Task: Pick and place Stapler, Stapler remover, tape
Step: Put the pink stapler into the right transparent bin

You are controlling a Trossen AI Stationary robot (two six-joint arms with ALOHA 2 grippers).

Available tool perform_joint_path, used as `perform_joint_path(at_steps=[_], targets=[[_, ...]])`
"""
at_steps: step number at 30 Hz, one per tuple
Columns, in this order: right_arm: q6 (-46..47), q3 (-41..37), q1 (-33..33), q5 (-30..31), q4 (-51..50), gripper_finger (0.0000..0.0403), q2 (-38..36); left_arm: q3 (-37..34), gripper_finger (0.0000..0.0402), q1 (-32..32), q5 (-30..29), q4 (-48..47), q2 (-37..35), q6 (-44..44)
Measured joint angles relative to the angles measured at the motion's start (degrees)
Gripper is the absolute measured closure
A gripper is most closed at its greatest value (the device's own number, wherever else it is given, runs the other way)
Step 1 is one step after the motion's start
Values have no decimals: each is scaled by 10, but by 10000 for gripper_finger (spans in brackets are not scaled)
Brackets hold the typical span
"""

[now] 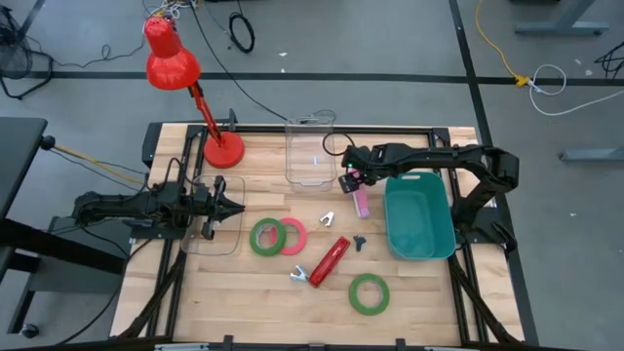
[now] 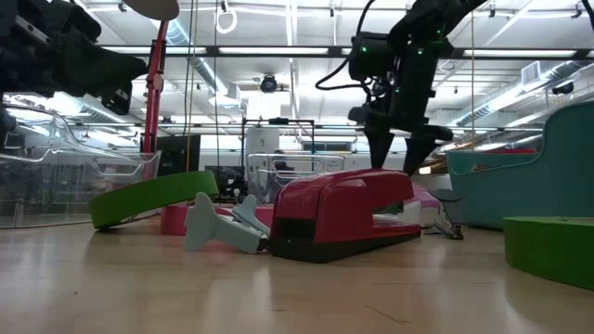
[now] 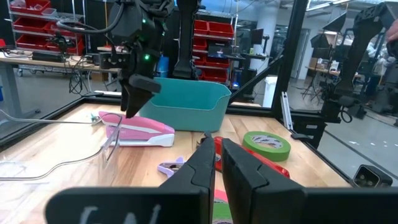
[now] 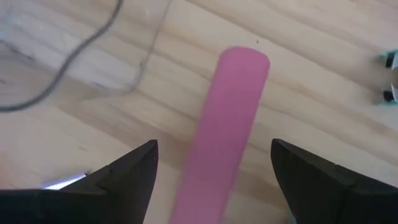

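A pink stapler (image 1: 361,202) lies flat on the wooden table beside the teal bin (image 1: 420,216). My right gripper (image 4: 214,163) hangs open just above its far end, pointing steeply down, one finger on either side, touching nothing; the left wrist view also shows this gripper (image 3: 133,102). A red stapler (image 1: 330,261) lies near the middle. One green tape ring (image 1: 264,237) leans tilted on a pink-red ring (image 1: 293,236); another green ring (image 1: 369,293) lies flat near the front. Small stapler removers (image 1: 329,218) (image 1: 360,241) (image 1: 298,276) lie around. My left gripper (image 1: 230,207) waits shut at the left.
A clear plastic container (image 1: 310,151) stands at the far middle and a red desk lamp (image 1: 223,149) at the far left. A clear tray (image 1: 211,232) lies under my left gripper. A black frame (image 1: 458,156) edges the table.
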Motion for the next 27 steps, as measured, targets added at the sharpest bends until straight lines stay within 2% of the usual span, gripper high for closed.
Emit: perform_joint_path(at_steps=[19, 27], targets=[[12, 0, 0, 31, 15, 95, 40, 0, 371, 0, 0, 0, 0, 0], [15, 0, 0, 25, 12, 154, 40, 0, 371, 0, 0, 0, 0, 0]])
